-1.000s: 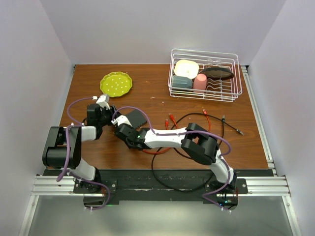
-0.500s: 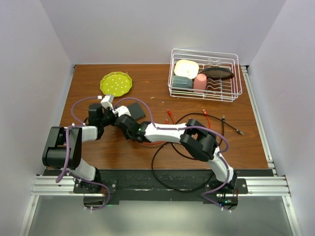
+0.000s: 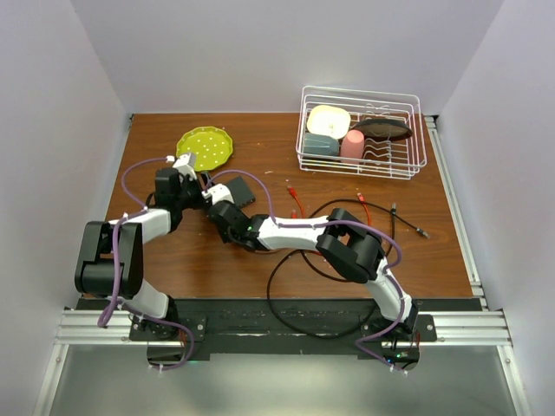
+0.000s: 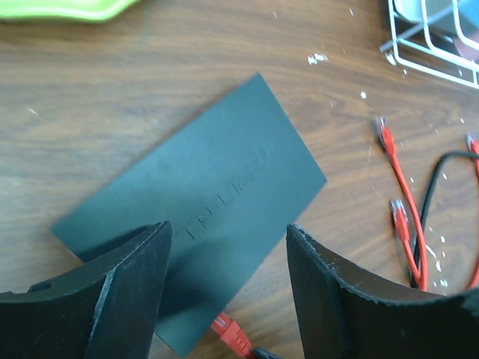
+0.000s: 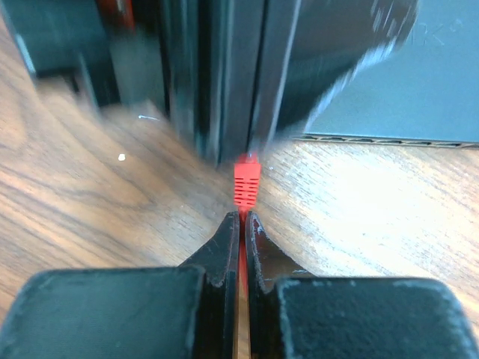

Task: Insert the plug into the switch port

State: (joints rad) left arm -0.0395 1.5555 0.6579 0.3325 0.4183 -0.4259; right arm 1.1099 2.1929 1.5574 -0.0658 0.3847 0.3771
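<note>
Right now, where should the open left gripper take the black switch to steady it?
Probably from above, jaws across its narrow width at the end away from the red plug: the black switch lies flat, and the right gripper holds that plug by its cable.

Right fingers (image 5: 219, 254) pinch the red plug (image 5: 246, 182) by its cable; black box (image 5: 404, 90) lies beyond, upper right.
</note>
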